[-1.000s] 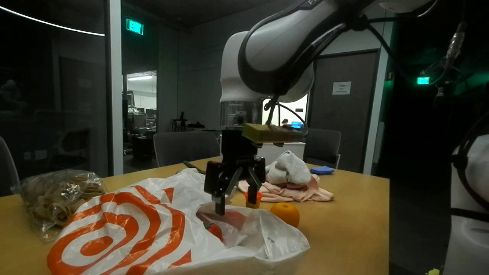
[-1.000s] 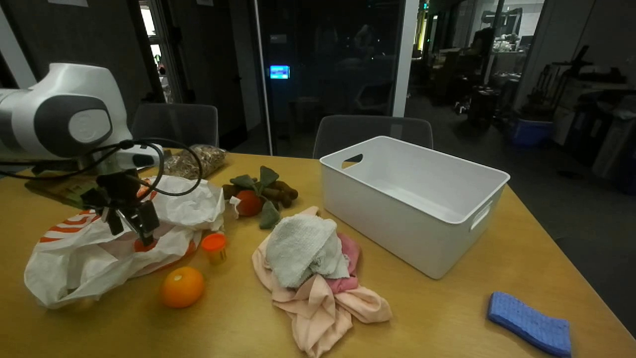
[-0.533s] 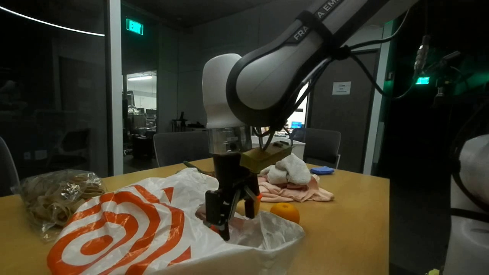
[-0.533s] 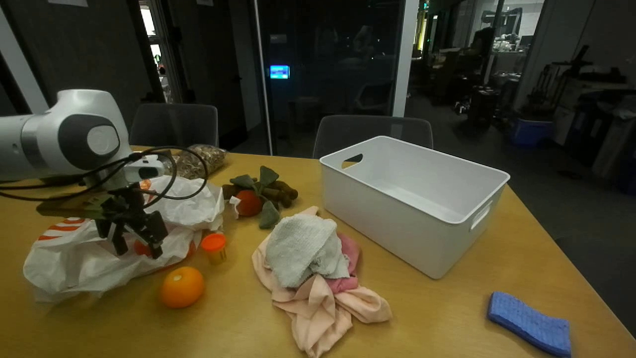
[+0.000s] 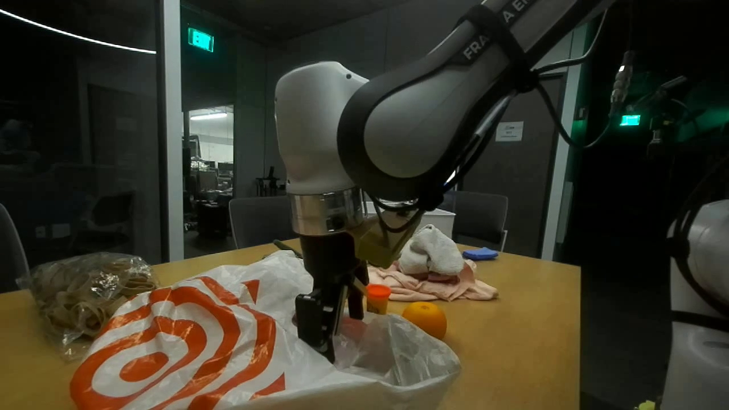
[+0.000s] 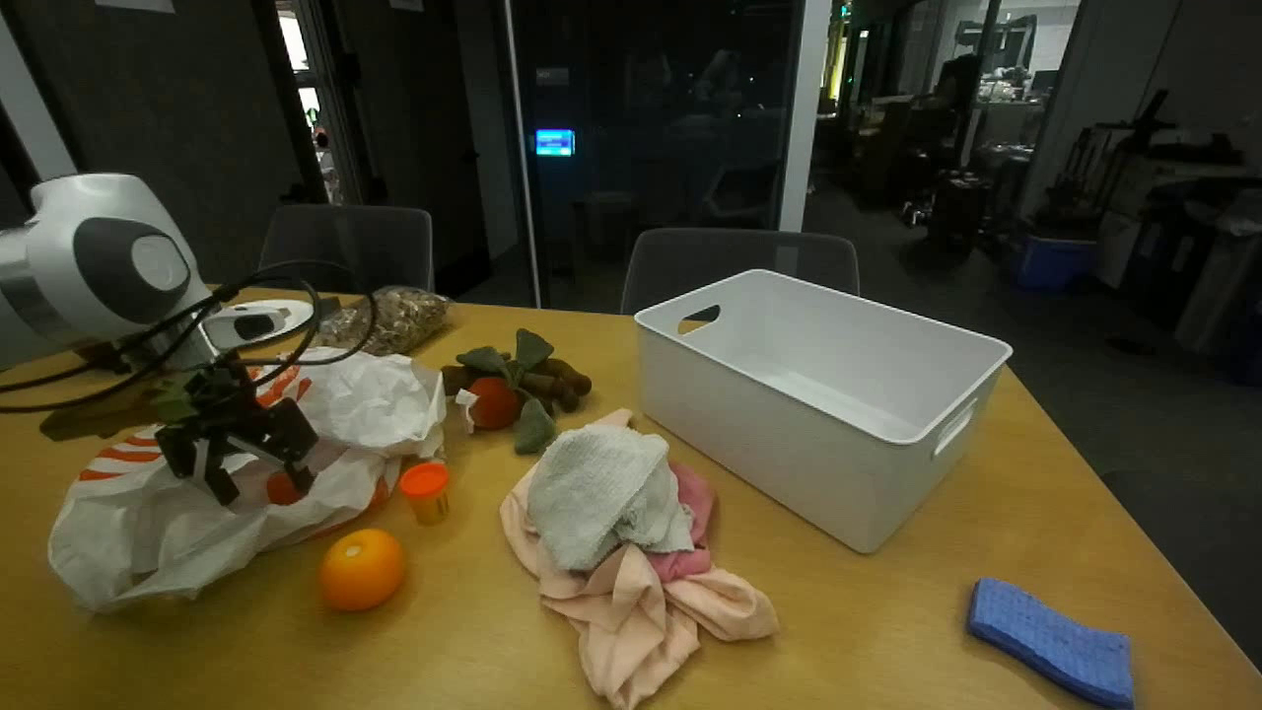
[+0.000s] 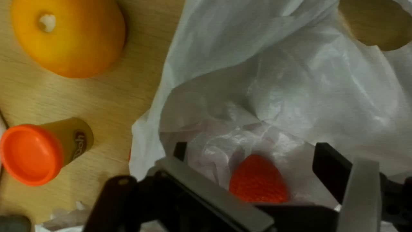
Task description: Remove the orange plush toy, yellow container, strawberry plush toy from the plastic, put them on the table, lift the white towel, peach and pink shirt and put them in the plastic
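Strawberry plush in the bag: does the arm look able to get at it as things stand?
Probably yes: the tool stands open at the mouth of the bag, and in the wrist view the visible part of the strawberry plush looks uncovered. Loose folds close by might snag.

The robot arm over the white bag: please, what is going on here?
The robot arm seems ready to take the strawberry toy out of the plastic bag: in the wrist view that toy shows between the open, empty jaws. The orange toy and yellow container are already on the table. The white towel, peach cloth and pink cloth lie there too, not yet packed.
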